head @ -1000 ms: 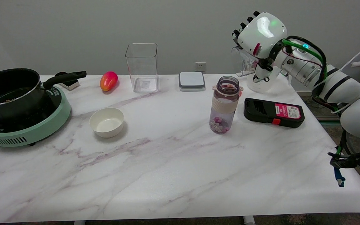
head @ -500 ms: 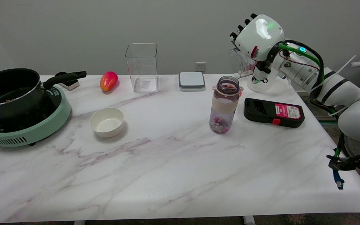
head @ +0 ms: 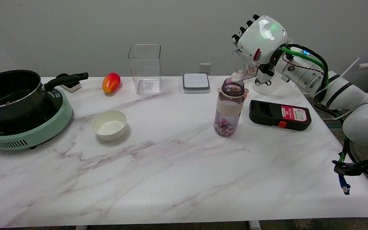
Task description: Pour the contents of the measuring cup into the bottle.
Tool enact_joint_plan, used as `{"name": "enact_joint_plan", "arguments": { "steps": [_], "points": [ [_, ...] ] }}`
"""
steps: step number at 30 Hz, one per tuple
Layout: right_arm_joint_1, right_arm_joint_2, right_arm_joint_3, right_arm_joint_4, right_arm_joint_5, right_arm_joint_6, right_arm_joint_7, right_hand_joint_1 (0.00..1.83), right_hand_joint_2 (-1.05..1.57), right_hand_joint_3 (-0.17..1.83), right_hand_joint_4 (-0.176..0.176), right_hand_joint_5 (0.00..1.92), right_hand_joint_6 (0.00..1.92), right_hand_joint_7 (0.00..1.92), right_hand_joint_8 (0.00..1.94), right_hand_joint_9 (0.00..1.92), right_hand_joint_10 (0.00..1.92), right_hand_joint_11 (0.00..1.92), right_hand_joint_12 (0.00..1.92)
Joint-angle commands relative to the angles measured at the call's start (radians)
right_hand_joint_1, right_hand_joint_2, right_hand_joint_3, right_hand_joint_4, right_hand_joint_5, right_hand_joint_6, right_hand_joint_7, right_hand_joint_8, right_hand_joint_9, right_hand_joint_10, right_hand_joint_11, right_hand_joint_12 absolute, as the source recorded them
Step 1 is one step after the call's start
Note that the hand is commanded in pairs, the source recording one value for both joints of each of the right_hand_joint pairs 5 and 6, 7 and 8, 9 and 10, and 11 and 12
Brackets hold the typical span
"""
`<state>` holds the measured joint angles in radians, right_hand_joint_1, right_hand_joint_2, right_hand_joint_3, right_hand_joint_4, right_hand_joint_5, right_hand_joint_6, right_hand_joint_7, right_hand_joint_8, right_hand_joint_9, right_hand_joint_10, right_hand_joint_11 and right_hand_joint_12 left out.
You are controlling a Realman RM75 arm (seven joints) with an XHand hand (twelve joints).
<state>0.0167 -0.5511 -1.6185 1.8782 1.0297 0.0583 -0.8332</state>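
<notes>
Bottle (head: 229, 107) stands upright mid-desk (head: 171, 166), lid off, small pink/white bits at bottom. Just above its mouth, up-right, my robot hand (head: 260, 40) grips cup (head: 246, 65) by far side, tilted w/ spout over bottle, bits at the lip.

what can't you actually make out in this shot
- Head view: the right hand covers most of the measuring cup; how much remains inside is hidden.
- Printing on the black case is too small to read.
- The pot interior is too dark to identify its contents.
- Pieces in the bottle are too small to identify.
</notes>
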Motion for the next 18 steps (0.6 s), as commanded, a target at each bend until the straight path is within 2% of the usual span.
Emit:
{"name": "enact_joint_plan", "arguments": {
  "steps": [1, 18],
  "points": [
    [-0.002, 0.021, -0.026, 0.0, 0.0, 0.03, -0.009, 1.44, 1.23, 0.34, 0.0, 1.92, 1.92, 1.82, 1.82, 1.58, 1.58, 1.34, 1.34],
    [-0.015, 0.024, -0.007, 0.0, 0.003, 0.04, -0.009, 1.44, 1.24, 0.34, 0.0, 1.92, 1.92, 1.82, 1.82, 1.58, 1.58, 1.35, 1.35]
  ]
}}
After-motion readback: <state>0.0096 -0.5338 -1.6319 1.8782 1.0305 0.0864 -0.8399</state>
